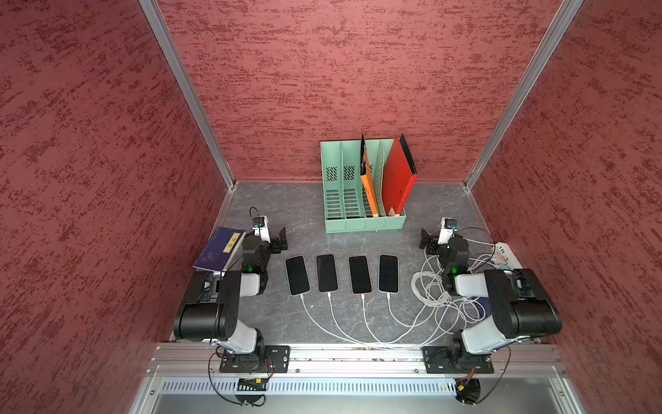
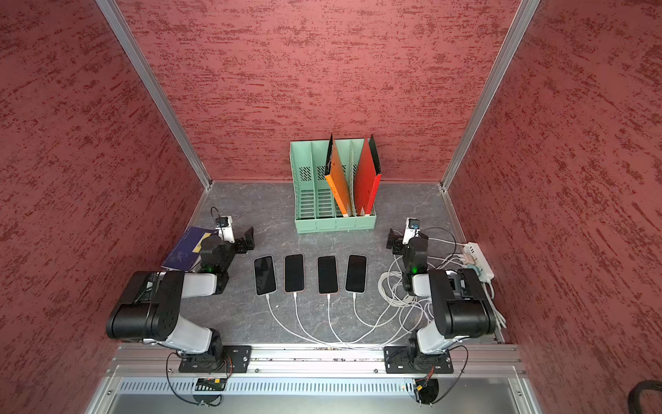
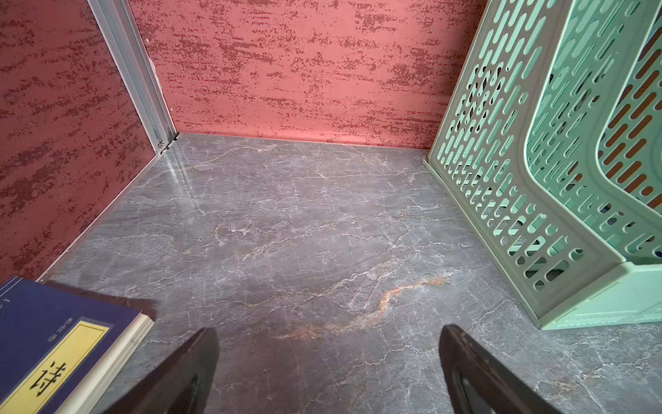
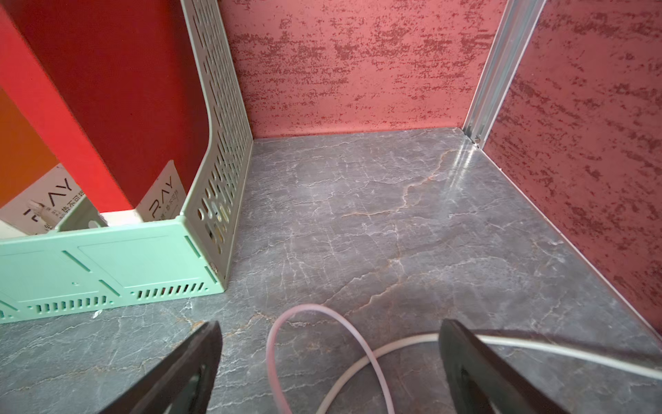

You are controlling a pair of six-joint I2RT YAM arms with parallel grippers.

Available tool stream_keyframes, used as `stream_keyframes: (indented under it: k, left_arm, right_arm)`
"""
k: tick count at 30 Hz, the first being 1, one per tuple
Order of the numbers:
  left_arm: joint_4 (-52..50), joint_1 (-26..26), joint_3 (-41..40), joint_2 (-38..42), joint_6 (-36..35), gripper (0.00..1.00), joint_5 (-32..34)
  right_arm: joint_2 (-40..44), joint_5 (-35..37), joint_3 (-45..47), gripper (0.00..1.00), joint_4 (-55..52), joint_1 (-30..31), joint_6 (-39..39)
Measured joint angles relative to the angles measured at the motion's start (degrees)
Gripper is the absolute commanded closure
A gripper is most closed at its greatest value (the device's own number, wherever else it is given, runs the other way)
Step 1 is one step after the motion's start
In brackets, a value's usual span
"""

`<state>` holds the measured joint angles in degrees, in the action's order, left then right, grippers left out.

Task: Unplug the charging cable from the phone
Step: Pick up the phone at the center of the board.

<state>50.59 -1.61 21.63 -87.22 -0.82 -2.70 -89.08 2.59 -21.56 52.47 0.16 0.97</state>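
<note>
- Four phones lie flat in a row in the middle of the bench [image 1: 272, 211], screens up: first phone [image 1: 297, 275], second phone [image 1: 326, 273], third phone [image 1: 360, 274], fourth phone [image 1: 388, 273].
- Each phone has a white cable plugged into the end nearest the robot. The first phone's plug [image 1: 302, 296] is one of them. No plug has been pulled out yet.
- I cannot tell which phone the task means.
- The cables bend off to the robot's right because they feed from the power strip [image 1: 505, 252] by the right wall. That is why the messy cable pile [image 1: 430, 286] sits beside the right arm.
- The left fingers [image 3: 193, 369] are spread wide and hold nothing. They point at bare bench, with the blue book [image 1: 218, 249] just beside that arm.
- The right fingers [image 4: 473, 365] are spread wide too. A pink cable loop [image 4: 308, 308] lies on the bench under them, but nothing is pinched.
- Both arms sit out at the sides, so the phones are not covered.
- The green file rack [image 1: 358, 222] stands at the back, well apart from the phones.
- I think a plug is small, so the fingers must close right on it. The phone looks smooth and may slide, so the other arm could press it down.
</note>
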Motion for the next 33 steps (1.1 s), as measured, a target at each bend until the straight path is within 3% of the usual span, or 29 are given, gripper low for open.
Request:
stream_keyframes:
  k: [17,20,22,25,28,30,33]
  left_arm:
    - [-0.13,-0.15,0.00,0.00,0.02,0.00,-0.20]
    - [-7.30,0.63,1.60,2.47,0.50,0.00,3.34]
    - [-16.26,2.01,5.40,6.49,0.81,0.00,7.63]
    - [-29.42,5.16,15.08,13.35,3.63,0.00,12.70]
    - [-40.17,8.61,23.41,19.87,9.94,0.00,13.77]
    - [-45.90,13.86,25.94,24.72,14.29,0.00,14.86]
    - [-53.27,26.95,25.97,29.75,18.73,0.00,17.46]
  right_arm:
    - [0.17,0.24,-0.09,0.01,-0.57,0.04,-0.13]
    - [5.68,2.45,-3.50,0.01,-13.16,0.15,0.31]
    - [11.91,4.90,-11.34,0.01,-26.82,0.42,2.62]
    - [19.12,5.73,-25.92,0.02,-42.10,0.44,9.33]
    - [25.83,6.23,-30.86,0.01,-47.95,0.42,19.98]
    - [25.49,6.19,-33.94,0.01,-56.24,1.40,26.01]
    - [15.69,11.93,-42.47,0.01,-71.63,8.85,33.53]
